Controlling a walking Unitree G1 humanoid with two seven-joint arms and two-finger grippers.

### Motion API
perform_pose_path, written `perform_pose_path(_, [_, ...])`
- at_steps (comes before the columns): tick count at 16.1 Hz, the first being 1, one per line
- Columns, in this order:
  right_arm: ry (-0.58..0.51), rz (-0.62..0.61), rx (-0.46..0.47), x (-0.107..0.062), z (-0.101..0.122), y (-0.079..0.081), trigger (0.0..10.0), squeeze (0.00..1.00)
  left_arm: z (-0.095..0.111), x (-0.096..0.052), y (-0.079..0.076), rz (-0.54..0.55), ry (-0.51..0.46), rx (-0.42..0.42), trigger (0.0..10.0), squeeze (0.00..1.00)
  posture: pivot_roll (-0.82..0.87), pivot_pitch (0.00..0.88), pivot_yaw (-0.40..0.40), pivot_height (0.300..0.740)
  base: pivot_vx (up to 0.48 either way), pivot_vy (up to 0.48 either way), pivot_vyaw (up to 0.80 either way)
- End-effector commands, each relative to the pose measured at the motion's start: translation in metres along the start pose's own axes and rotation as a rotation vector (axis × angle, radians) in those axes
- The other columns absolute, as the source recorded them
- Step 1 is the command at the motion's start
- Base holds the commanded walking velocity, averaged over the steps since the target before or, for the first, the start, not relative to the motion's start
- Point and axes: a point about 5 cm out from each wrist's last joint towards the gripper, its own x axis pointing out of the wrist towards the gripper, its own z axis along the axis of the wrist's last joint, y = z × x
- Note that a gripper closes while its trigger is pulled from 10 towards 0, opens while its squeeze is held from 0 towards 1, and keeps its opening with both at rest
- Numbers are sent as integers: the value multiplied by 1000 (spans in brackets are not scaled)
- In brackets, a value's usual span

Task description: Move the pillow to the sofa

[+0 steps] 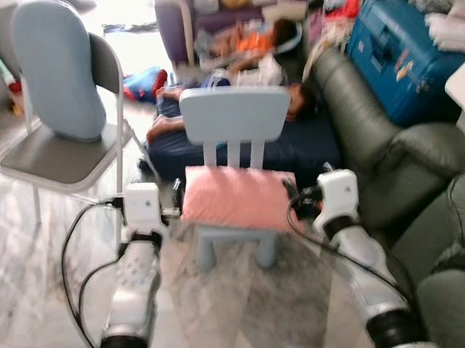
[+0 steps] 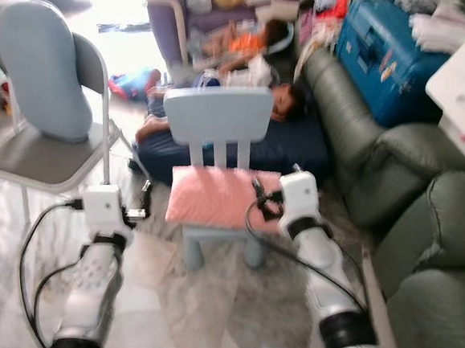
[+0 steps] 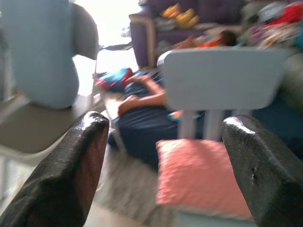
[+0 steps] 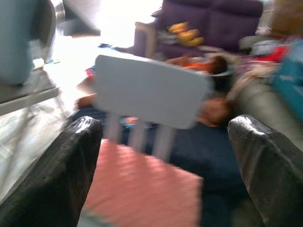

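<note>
Both our pincers, left gripper [image 3: 163, 175] and right gripper [image 4: 163, 172], gape released, the pink pillow [image 1: 234, 196] between them on the small chair [image 1: 234, 113].

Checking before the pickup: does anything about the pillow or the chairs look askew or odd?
The pink pillow lies slightly crooked on the small light blue chair, overhanging the seat's front edge. A light blue cushion stands upright on the grey folding chair. Both grippers, left and right, are open.

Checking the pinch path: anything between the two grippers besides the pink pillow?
Just the pink pillow on the small blue chair, seen in the head views, with left gripper and right gripper open at its sides.
</note>
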Motion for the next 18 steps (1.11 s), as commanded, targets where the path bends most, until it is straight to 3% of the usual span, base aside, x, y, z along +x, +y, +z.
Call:
perform_pose_path(1, [0, -21, -14, -1, 1, -10, 10000, 0, -1, 0, -5, -7, 7, 2, 10000, 0, 3, 85, -60, 740, 480, 0, 0])
perform_pose_path(18, [0, -19, -27, -2, 2, -10, 10000, 0, -4, 1, -10, -13, 22, -14, 10000, 0, -10, 91, -71, 740, 467, 0, 0])
